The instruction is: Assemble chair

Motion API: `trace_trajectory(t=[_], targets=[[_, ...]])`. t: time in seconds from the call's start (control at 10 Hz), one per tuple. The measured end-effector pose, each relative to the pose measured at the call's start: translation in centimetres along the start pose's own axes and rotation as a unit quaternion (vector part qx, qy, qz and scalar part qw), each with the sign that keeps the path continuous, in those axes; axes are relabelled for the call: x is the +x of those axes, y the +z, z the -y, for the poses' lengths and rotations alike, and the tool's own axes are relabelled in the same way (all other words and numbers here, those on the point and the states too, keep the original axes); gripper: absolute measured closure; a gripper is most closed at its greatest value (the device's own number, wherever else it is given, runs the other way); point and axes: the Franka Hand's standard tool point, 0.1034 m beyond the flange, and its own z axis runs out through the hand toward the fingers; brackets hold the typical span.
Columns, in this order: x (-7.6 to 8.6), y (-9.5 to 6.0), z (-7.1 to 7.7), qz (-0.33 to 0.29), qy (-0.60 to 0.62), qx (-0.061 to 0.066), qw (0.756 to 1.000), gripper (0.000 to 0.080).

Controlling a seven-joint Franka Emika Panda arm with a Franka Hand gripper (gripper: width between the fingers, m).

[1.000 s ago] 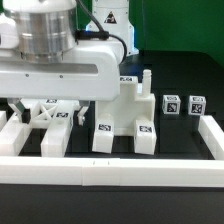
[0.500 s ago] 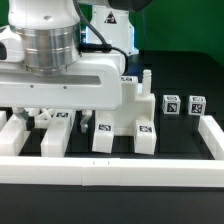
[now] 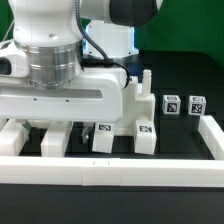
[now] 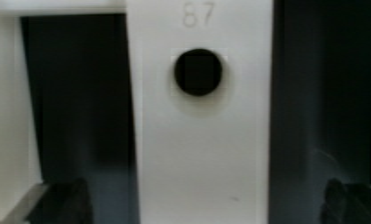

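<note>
Chair parts (image 3: 137, 106) stand on the black counter (image 3: 182, 132), partly behind the arm. One white bar (image 4: 200, 130) with a dark hole lies between the spread fingertips (image 4: 57, 200) of the end effector (image 4: 203, 205) — touching neither.

Robot arm (image 3: 62, 75) over white chair parts (image 3: 137, 118)

Arm (image 3: 50, 45) low, tool (image 4: 203, 206) straight down, fingertips (image 4: 57, 203) wide apart.

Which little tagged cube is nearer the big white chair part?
The cube on the exterior view's left; the other cube sits to its right.
</note>
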Motion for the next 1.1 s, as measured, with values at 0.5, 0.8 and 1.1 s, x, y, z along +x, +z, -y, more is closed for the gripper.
trace_trajectory(t=[0.5,0.8,1.1], targets=[[-0.16,0.5,-0.01,-0.002,-0.001,-0.003,1.0,0.0151],[-0.16,0.5,-0.09,-0.002,0.0,-0.003,1.0,0.0416],[-0.17,0.4,-0.52,-0.002,0.002,-0.003,1.0,0.0515]])
